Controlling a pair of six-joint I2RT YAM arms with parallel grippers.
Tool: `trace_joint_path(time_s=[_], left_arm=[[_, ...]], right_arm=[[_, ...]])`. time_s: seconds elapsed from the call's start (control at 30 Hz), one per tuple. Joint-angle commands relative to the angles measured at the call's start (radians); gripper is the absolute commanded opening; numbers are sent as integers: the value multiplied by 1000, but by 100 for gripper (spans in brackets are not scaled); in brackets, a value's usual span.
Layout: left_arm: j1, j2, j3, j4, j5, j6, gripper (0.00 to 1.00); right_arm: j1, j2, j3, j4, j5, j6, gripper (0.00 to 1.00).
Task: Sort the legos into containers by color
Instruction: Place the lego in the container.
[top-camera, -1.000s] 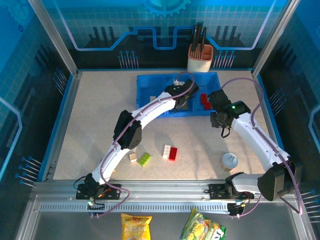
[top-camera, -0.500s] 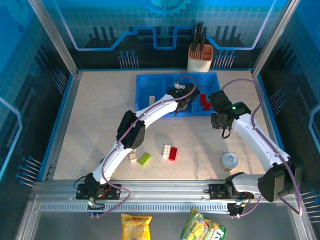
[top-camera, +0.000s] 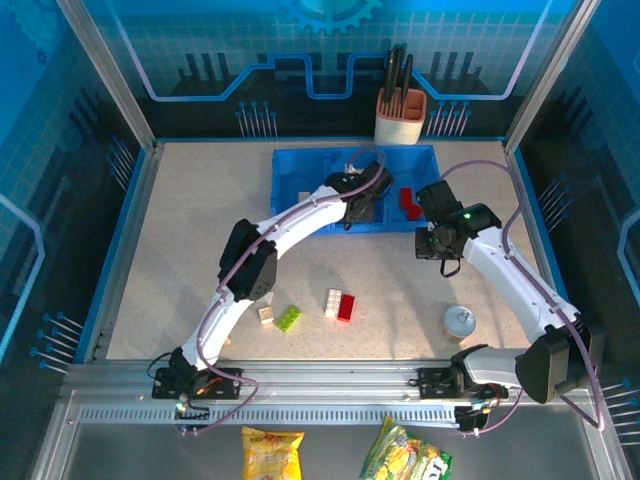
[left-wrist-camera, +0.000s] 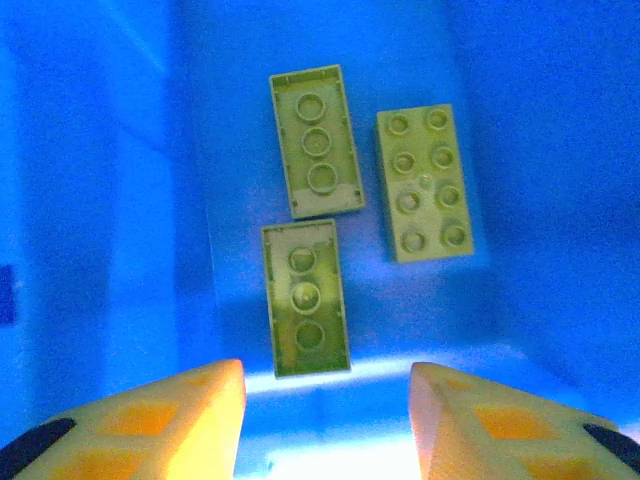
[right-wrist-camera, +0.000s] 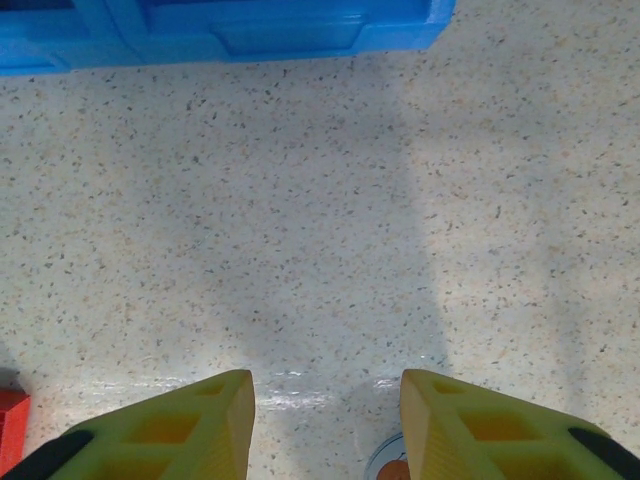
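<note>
Much of the blue tray (top-camera: 292, 168) is being hidden in the top view by the left arm. The left gripper (left-wrist-camera: 325, 388) is hanging over what looks like the middle compartment, jaws being held moderately apart with nothing between them. Three lime green bricks are being counted on that compartment's floor: a far upturned brick (left-wrist-camera: 313, 142), a near upturned brick (left-wrist-camera: 306, 299) and a studs-up brick (left-wrist-camera: 423, 183). The red bricks (top-camera: 407, 200) in the right compartment are being partly covered by the right arm, so their number cannot be told. More are being seen on the table (top-camera: 180, 250), among them a small cream brick (top-camera: 266, 314), a lime brick (top-camera: 289, 318), and a cream brick (top-camera: 333, 302) touching a red brick (top-camera: 346, 307). The right gripper (right-wrist-camera: 325, 400) is hovering over bare table just beside the tray, jaws apart and empty, with the silver disc (top-camera: 459, 321) being cut off at its view's bottom edge. Printing on the yellow packet (top-camera: 272, 452) and green packet (top-camera: 405, 455) is being left unread, too small
</note>
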Motion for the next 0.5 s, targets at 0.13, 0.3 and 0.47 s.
trace_joint_path(time_s=[0.13, 0.3, 0.47], left_arm=[[14, -203, -187, 54, 132, 1, 48], [49, -322, -364, 113, 173, -22, 48], [95, -438, -542, 176, 202, -38, 48]], right_arm=[[98, 62, 16, -17, -21, 41, 43], [183, 107, 26, -21, -4, 128, 44], [266, 148, 23, 0, -7, 235, 44]])
